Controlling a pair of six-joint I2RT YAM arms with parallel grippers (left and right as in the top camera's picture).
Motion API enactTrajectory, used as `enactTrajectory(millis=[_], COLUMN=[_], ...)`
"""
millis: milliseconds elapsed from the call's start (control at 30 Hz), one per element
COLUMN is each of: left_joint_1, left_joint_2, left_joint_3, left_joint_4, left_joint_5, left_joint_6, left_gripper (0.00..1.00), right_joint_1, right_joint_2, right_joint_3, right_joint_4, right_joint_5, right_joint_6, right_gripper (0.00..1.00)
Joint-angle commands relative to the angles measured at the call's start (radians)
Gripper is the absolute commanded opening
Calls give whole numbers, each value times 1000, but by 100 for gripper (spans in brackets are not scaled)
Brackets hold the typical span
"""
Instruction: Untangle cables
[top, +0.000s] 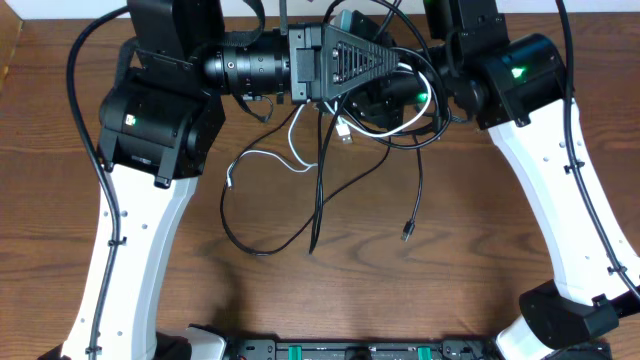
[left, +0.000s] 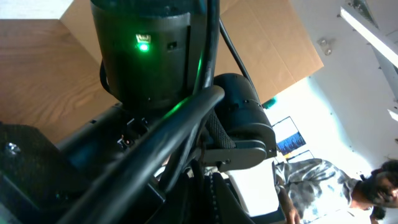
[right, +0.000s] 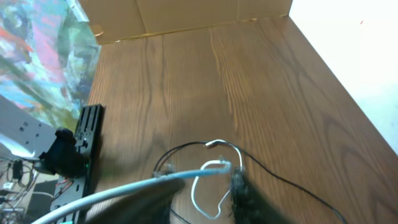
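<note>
Cables (top: 320, 185) hang in a loose snarl from the raised hands over the worktop (top: 480, 250), black loops crossing a white cable (top: 265, 155), with one plug tip (top: 406, 232) trailing free toward the lower right. Both arms crowd the upper centre of the overhead frame, where the strands bunch thickest. The left hand (top: 392, 92) is buried among dark parts there, but it is shut. The right hand (right: 208, 196) shows only as blurred dark shapes at the bottom edge of its own view, so its state is unclear. This looks like the early picking-apart stage. Next, one strand should probably be held fast near the knot while the other hand draws a single loop clear.
</note>
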Motion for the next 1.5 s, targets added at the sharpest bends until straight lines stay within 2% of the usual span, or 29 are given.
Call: enactTrajectory(millis=[0, 133, 567, 1200, 1467], left_joint_1=[5, 5, 36, 188, 258], left_joint_2=[10, 10, -15, -127, -138], left_joint_3=[15, 15, 15, 15, 15], left_joint_4=[9, 20, 79, 106, 107], left_joint_5=[-60, -48, 1, 72, 108], left_joint_6=[16, 15, -35, -68, -87], left_gripper=[7, 8, 8, 8, 8], right_joint_1=[46, 46, 34, -69, -164], right_joint_2=[-8, -6, -6, 75, 90], right_joint_3=[6, 6, 6, 6, 6], right_joint_4=[3, -5, -31, -33, -35], right_joint_5=[-6, 77, 312, 333, 333], right_joint_6=[-32, -19, -20, -9, -8], right_gripper=[5, 1, 1, 1, 1])
